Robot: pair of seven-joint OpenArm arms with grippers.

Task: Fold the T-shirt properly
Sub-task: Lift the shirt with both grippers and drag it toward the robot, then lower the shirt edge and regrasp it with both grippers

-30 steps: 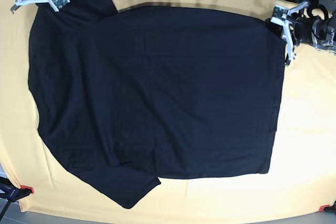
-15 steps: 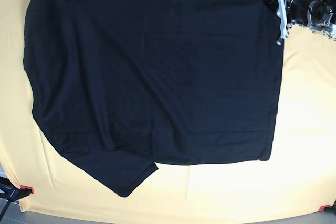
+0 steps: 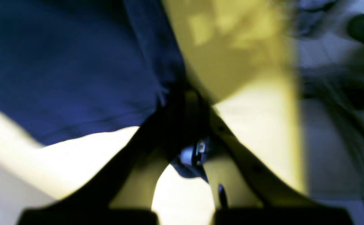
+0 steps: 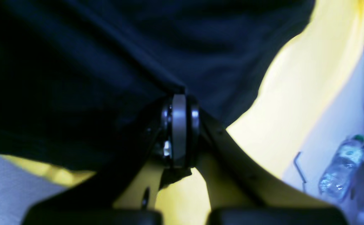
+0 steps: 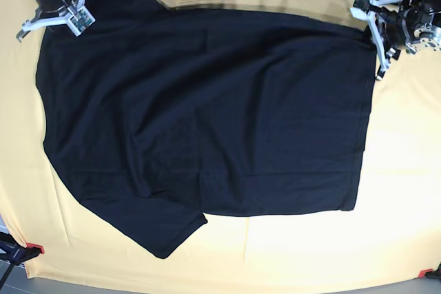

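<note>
While the T-shirt (image 5: 207, 115) hangs spread over the yellow cloth (image 5: 406, 170), left gripper (image 3: 188, 103) pinching its corner, right gripper (image 4: 179, 93) clamped on its far edge

Base looks straight down; 2 wrist views hug the T-shirt (image 5: 207, 115).

Plain black T-shirt (image 5: 207, 115) on pale yellow cloth (image 5: 406, 170).
</note>
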